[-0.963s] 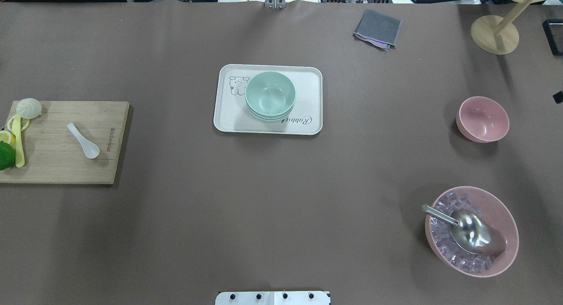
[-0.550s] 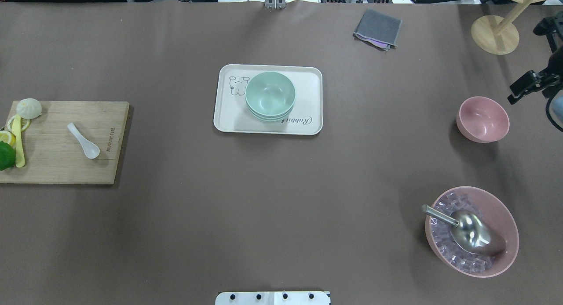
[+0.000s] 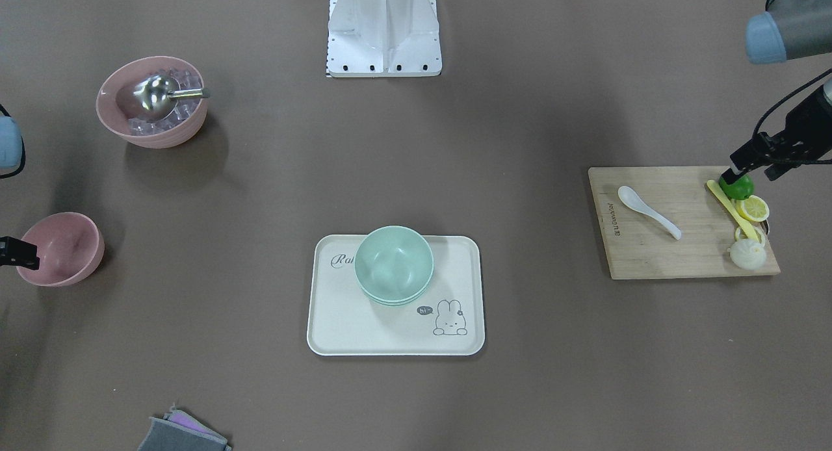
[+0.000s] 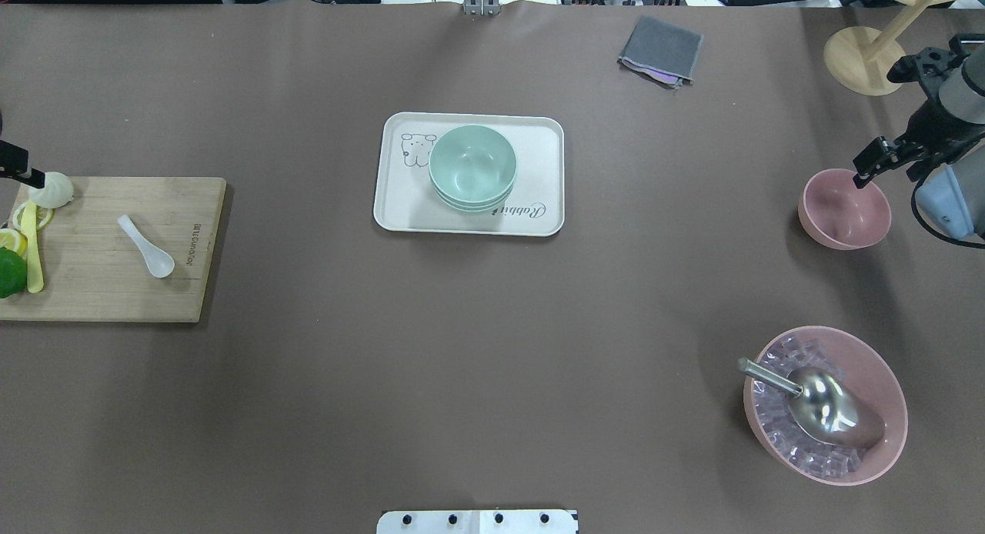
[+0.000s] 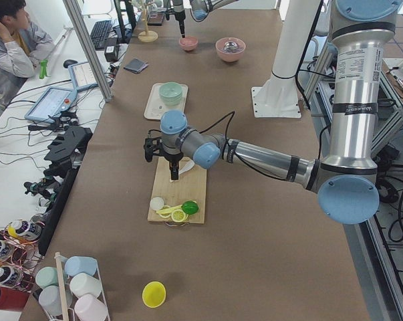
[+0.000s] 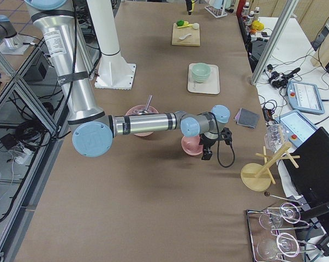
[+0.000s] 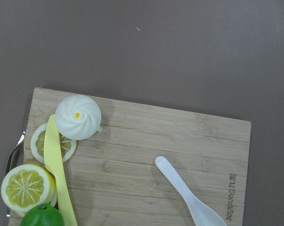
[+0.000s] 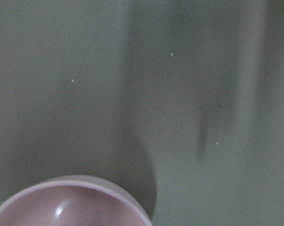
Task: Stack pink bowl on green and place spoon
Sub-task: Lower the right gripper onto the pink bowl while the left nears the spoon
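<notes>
The pink bowl [image 4: 844, 208] stands empty at the table's right; it also shows in the front view [image 3: 60, 248] and the right wrist view [image 8: 71, 202]. Stacked green bowls [image 4: 472, 167] sit on a cream tray [image 4: 400, 211] at the centre. A white spoon [image 4: 146, 247] lies on the wooden cutting board [image 4: 100, 295], also seen in the left wrist view [image 7: 189, 197]. My right gripper [image 4: 885, 172] looks open, above the pink bowl's far right rim. My left gripper [image 3: 754, 173] is open and empty above the board's outer end, over the lime.
A large pink bowl [image 4: 893, 449] of ice cubes with a metal scoop [image 4: 823, 407] stands at the near right. A bun [image 4: 52, 189], lemon slices, a lime [image 4: 9, 272] and a yellow knife lie on the board. A grey cloth [image 4: 660, 51] and wooden stand [image 4: 866, 61] are at the back.
My right arm has come in from the right edge to the pink bowl's rim. My left gripper has come into view at the left edge, over the board.
</notes>
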Action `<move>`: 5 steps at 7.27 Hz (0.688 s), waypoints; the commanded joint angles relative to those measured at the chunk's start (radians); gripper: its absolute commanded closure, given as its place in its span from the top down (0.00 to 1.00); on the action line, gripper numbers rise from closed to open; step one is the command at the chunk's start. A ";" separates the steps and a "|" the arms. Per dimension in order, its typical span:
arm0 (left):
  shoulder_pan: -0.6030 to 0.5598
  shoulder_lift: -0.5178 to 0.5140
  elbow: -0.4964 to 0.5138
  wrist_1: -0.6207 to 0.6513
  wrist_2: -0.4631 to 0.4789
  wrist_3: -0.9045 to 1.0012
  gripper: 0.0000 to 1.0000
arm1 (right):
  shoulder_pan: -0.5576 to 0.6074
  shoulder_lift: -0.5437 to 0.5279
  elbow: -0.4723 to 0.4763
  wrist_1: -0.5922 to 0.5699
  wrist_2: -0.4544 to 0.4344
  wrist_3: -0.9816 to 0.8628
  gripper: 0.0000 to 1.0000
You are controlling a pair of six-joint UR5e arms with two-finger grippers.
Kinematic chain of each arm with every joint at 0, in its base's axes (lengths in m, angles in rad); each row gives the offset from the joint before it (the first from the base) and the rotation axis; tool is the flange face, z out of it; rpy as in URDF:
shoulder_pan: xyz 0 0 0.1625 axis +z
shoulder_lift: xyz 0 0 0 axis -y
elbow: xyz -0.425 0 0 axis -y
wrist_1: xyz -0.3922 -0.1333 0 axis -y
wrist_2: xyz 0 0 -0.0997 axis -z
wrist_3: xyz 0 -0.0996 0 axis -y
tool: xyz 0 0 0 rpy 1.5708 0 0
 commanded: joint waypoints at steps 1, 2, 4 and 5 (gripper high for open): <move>0.008 -0.002 -0.001 0.000 0.010 -0.008 0.98 | -0.011 -0.012 -0.037 0.067 0.002 0.029 0.70; 0.010 -0.002 0.004 0.001 0.009 -0.008 0.97 | -0.011 -0.015 -0.028 0.067 0.008 0.030 0.14; 0.025 -0.002 0.005 0.001 0.010 -0.006 0.97 | -0.011 -0.015 -0.019 0.068 0.026 0.030 0.00; 0.045 -0.002 0.013 0.003 0.018 -0.005 0.97 | -0.011 -0.014 -0.017 0.068 0.040 0.030 0.00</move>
